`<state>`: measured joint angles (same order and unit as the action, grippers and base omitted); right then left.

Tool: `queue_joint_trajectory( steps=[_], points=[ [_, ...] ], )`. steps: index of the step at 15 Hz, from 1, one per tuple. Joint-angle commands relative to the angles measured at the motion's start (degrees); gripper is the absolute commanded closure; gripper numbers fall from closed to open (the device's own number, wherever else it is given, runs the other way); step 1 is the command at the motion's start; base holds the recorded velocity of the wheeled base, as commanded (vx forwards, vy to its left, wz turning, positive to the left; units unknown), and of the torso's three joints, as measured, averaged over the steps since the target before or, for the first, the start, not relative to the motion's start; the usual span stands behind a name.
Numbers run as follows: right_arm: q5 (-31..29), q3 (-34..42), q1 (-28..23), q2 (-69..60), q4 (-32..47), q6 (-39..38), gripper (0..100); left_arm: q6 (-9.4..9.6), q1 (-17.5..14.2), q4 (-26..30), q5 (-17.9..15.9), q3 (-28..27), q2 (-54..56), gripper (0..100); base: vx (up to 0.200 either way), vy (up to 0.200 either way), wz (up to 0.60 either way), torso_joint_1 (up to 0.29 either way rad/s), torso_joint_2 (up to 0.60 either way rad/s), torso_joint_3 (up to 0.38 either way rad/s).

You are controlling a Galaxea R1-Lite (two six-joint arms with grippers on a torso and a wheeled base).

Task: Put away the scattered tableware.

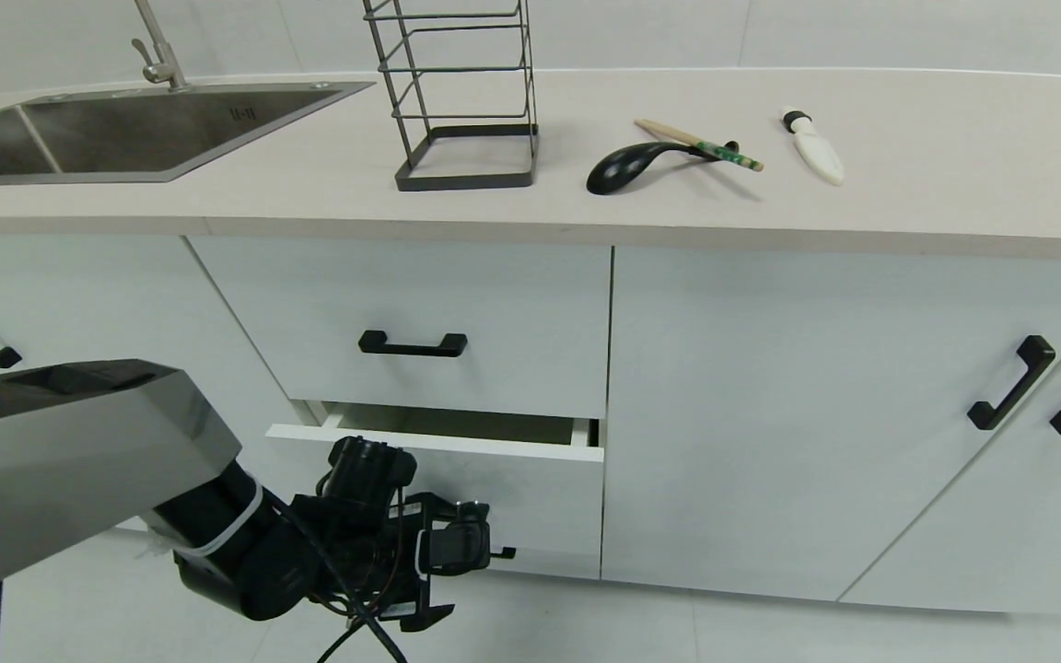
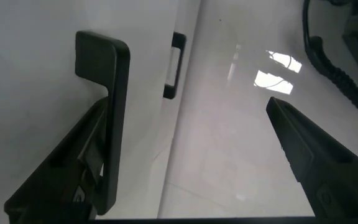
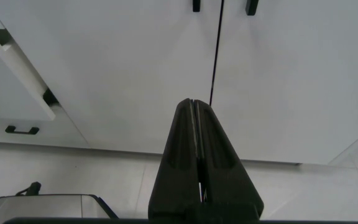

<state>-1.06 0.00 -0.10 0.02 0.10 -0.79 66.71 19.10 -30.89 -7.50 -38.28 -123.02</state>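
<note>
On the countertop lie a black spoon (image 1: 627, 166), a pair of chopsticks (image 1: 698, 145) resting across its handle, and a white knife (image 1: 814, 147) with a black end. Below them, the lower drawer (image 1: 457, 444) stands pulled out a little. My left gripper (image 1: 484, 551) is low at that drawer's front. In the left wrist view it (image 2: 185, 106) is open wide, with the drawer's black handle (image 2: 107, 112) lying against one finger and nothing clamped. My right gripper (image 3: 194, 109) is shut on nothing and faces the white cabinet doors.
A black wire rack (image 1: 466, 101) stands on the counter left of the spoon, and a steel sink (image 1: 125, 129) with a tap sits at the far left. The upper drawer (image 1: 413, 344) is closed. Cabinet doors with black handles (image 1: 1011, 382) fill the right side.
</note>
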Motion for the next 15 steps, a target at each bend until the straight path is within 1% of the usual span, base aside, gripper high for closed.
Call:
queue_joint_trajectory(
  steps=[1, 2, 3, 4, 5, 6, 7, 9, 10, 11, 12, 13, 14, 15],
  points=[
    [0.01, 0.00, 0.01, -0.02, -0.01, 0.00, 100, 0.18, 0.06, -0.49, -0.94, 2.95, 4.98, 0, 0.000, 0.000, 0.00, 0.000, 0.00, 0.000],
    [0.01, 0.00, 0.01, -0.02, -0.01, 0.00, 100, 0.18, 0.06, -0.49, -1.38, 3.30, 6.12, 0, 0.000, 0.000, 0.00, 0.000, 0.00, 0.000],
    [0.01, 0.00, 0.01, -0.02, -0.01, 0.00, 100, 0.09, 0.06, -0.49, -2.26, 4.62, 9.64, 0, 0.000, 0.000, 0.00, 0.000, 0.00, 0.000],
    [0.01, 0.00, 0.01, -0.02, -0.01, 0.00, 100, 0.09, 0.15, -0.31, -2.35, 5.85, 12.45, 0, 0.000, 0.000, 0.00, 0.000, 0.00, 0.000],
    [0.01, 0.00, 0.01, -0.02, -0.01, 0.00, 100, 0.09, 0.15, -0.31, -2.35, 5.85, 12.45, 0, 0.000, 0.000, 0.00, 0.000, 0.00, 0.000],
    [0.01, 0.00, 0.01, -0.02, -0.01, 0.00, 100, -0.09, 1.29, 0.13, -2.43, 9.54, 20.01, 0, 0.000, 0.000, 0.00, 0.000, 0.00, 0.000],
    [0.01, 0.00, 0.01, -0.02, -0.01, 0.00, 100, 0.00, 2.78, 0.22, -2.35, 10.94, 23.08, 0, 0.000, 0.000, 0.00, 0.000, 0.00, 0.000],
    [0.01, 0.00, 0.01, -0.02, -0.01, 0.00, 100, -0.44, 8.49, 0.39, -2.35, 12.09, 27.83, 0, 0.000, 0.000, 0.00, 0.000, 0.00, 0.000],
    [0.01, 0.00, 0.01, -0.02, -0.01, 0.00, 100, -0.70, 9.29, 0.39, -2.43, 11.74, 29.15, 0, 0.000, 0.000, 0.00, 0.000, 0.00, 0.000],
    [0.01, 0.00, 0.01, -0.02, -0.01, 0.00, 100, -0.88, 9.20, 0.48, -2.43, 10.94, 29.94, 0, 0.000, 0.000, 0.00, 0.000, 0.00, 0.000],
    [0.01, 0.00, 0.01, -0.02, -0.01, 0.00, 100, -2.11, 8.76, 0.66, -2.43, 9.54, 30.11, 0, 0.000, 0.000, 0.00, 0.000, 0.00, 0.000],
    [0.01, 0.00, 0.01, -0.02, -0.01, 0.00, 100, -3.78, 8.67, 1.01, -2.52, 8.48, 29.76, 0, 0.000, 0.000, 0.00, 0.000, 0.00, 0.000],
    [0.01, 0.00, 0.01, -0.02, -0.01, 0.00, 100, -4.92, 8.67, 1.10, -2.52, 7.08, 29.32, 0, 0.000, 0.000, 0.00, 0.000, 0.00, 0.000],
    [0.01, 0.00, 0.01, -0.02, -0.01, 0.00, 100, -5.62, 8.67, 1.01, -2.43, 5.85, 28.01, 0, 0.000, 0.000, 0.00, 0.000, 0.00, 0.000]
  ],
)
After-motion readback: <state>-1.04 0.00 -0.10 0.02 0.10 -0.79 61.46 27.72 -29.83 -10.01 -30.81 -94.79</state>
